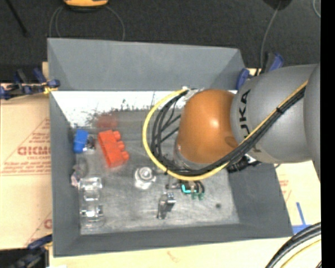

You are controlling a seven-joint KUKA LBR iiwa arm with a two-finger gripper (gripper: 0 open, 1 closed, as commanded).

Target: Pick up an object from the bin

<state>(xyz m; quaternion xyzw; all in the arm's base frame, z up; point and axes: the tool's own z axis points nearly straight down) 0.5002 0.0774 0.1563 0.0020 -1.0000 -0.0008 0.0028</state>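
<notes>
My gripper [166,204] hangs below the arm's orange cover, low over the bin floor at the front middle. Nothing shows in it. A small round white and silver thing [144,176] lies just to its upper left, apart from it. Further left, a red-orange toy brick [113,148] rests on the floor.
A small blue piece [80,140] lies by the left wall beside the brick. A clear plastic piece [90,200] sits in the front left corner. The arm and its cover hide the back right part of the bin floor.
</notes>
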